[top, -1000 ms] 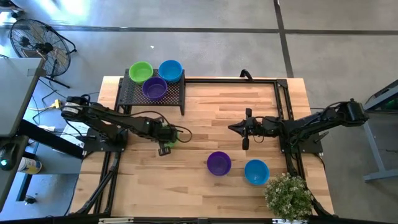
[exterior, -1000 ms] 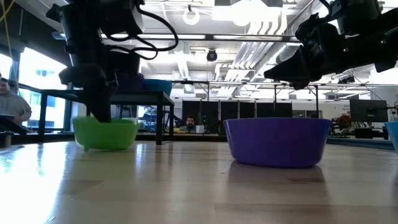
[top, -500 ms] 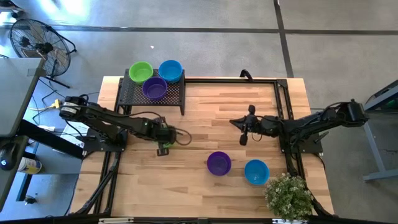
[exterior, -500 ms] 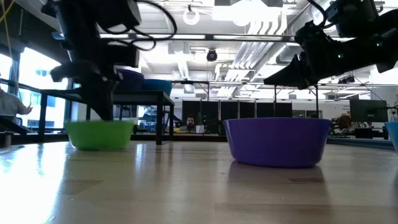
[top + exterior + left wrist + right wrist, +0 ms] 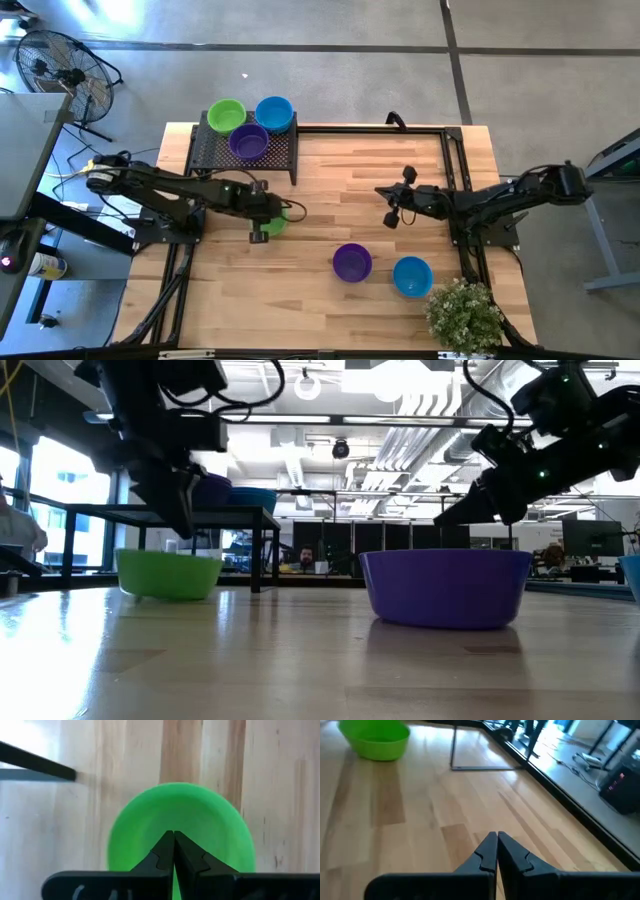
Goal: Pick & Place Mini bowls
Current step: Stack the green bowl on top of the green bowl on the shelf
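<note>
Nearest the low camera a purple bowl (image 5: 446, 588) sits untouched, while behind it the left gripper (image 5: 259, 229), fingers pinched together on nothing, has lifted off the green bowl (image 5: 168, 573), leaving it unpicked; the right gripper (image 5: 391, 219) hovers closed and empty.

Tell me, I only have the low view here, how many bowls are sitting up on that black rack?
Observer: Three: green bowl on the rack, blue bowl on the rack, purple bowl on the rack.
Operator: Is the left gripper holding that green bowl on the table?
Observer: No. The left gripper is shut with nothing between its fingers, above the green bowl on the table.
Operator: And the right one?
Observer: The right gripper is shut, empty, over bare table.
</note>
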You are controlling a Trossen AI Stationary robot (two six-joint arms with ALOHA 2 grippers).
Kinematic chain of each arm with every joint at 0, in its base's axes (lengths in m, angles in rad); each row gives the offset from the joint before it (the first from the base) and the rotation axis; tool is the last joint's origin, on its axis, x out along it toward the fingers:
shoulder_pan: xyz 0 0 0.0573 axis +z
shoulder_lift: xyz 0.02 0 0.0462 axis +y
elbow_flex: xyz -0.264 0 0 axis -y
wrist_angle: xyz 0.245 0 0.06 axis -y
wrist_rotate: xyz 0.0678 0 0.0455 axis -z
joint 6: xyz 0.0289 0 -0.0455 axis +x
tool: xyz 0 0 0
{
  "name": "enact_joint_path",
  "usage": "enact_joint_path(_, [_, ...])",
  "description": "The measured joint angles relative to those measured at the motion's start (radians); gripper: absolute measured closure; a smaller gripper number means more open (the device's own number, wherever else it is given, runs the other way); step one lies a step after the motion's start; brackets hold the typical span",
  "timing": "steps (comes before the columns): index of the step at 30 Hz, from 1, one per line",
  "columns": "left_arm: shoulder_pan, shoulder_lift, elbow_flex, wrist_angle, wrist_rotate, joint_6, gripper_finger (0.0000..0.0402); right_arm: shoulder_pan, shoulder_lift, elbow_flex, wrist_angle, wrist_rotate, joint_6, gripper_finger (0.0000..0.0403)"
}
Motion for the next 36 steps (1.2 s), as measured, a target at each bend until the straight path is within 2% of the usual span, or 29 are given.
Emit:
enact_joint_path(4, [-0.005, -0.050, 0.001, 0.005, -0.009, -0.046, 0.0400, -0.013, -0.001, 0.000, -0.049, 0.006, 0.080, 0.0402])
enact_joint_path(8, [-0.003, -0.066, 0.000, -0.023, 0.036, -0.088, 0.0383, -0.022, 0.000, 0.000, -0.076, -0.009, 0.110, 0.0403])
enact_joint_path(11, [-0.028, -0.065, 0.000, -0.043, 0.116, -0.161, 0.0350, -0.021, 0.000, 0.000, -0.082, -0.016, 0.118, 0.0403])
enact_joint_path(13, [-0.061, -0.061, 0.000, -0.047, 0.121, -0.207, 0.0321, -0.021, 0.000, 0.000, -0.083, -0.021, 0.148, 0.0402])
enact_joint_path(17, [-0.144, -0.054, 0.000, -0.045, 0.072, -0.241, 0.0261, -0.021, 0.000, 0.000, -0.082, -0.063, 0.170, 0.0403])
enact_joint_path(20, [-0.190, -0.028, 0.000, -0.024, 0.005, -0.277, 0.0234, -0.021, 0.000, 0.000, -0.083, -0.102, 0.165, 0.0403])
enact_joint_path(27, [-0.207, 0.062, 0.000, -0.026, -0.029, -0.379, 0.0234, -0.021, 0.000, 0.000, -0.080, -0.139, 0.162, 0.0403])
enact_joint_path(36, [-0.206, 0.169, 0.000, -0.006, -0.039, -0.366, 0.0247, -0.021, 0.000, 0.000, -0.080, -0.138, 0.136, 0.0403])
